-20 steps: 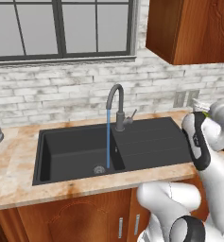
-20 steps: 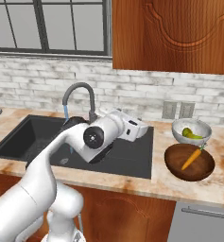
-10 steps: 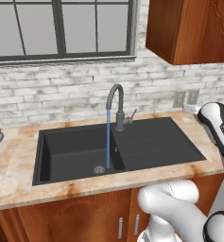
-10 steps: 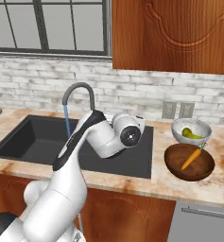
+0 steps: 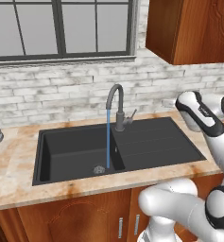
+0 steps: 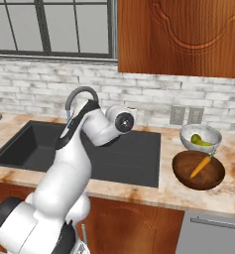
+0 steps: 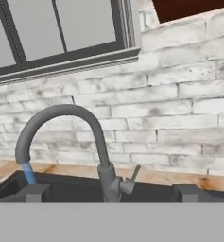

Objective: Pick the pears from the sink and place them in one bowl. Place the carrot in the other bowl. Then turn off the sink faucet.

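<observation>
The pears lie in the pale grey bowl on the counter at the right. Just in front of it, the carrot rests in the dark wooden bowl. Blue water runs from the sink faucet down to the drain of the black sink. In the hand view my gripper is open and empty. It faces the faucet, whose base and thin side lever stand between the fingertips, some way off.
My arm bends up over the sink's drainboard and hides part of the faucet in the right base view. A brick wall and a window stand behind the sink. A wooden cabinet hangs above the right counter, and wall sockets sit behind the bowls.
The arm has drawn back from the bowls on the right and folded up over the drainboard, the hand turning toward the faucet and wall. The gripper has stayed open; water keeps running.
</observation>
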